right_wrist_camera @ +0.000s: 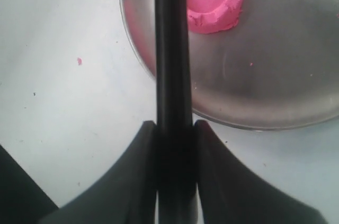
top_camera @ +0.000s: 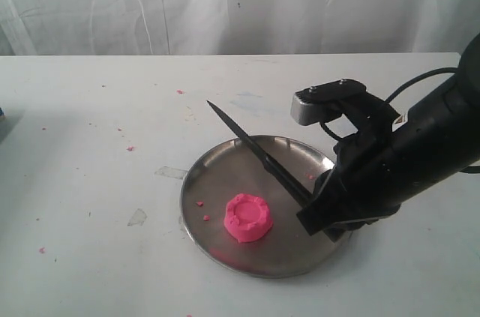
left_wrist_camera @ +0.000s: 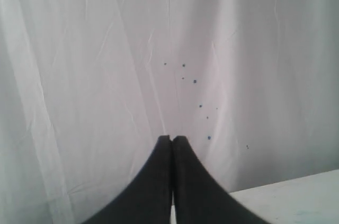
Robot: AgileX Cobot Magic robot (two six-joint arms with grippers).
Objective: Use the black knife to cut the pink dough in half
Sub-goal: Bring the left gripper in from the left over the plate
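One uncut dough [top_camera: 248, 217] lies on the plate [top_camera: 300, 149]; the right gripper [right_wrist_camera: 175, 128], pinching the knife [top_camera: 255, 151], likely must centre the blade over it, then press down.

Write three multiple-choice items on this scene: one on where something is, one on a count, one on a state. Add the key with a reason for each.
1. Where does the pink dough lie?
A. on the bare table
B. on the steel plate
C. in a bowl

2. How many lumps is the dough in?
A. one
B. two
C. four

3. What is the right gripper doing?
A. hanging open and empty
B. pressing into the dough
C. clamping the black knife

Key:
1 B: the lump sits inside the plate's rim.
2 A: a single uncut puck with a dented top shows.
3 C: both fingers close on the knife's handle, and the blade is clear of the dough.
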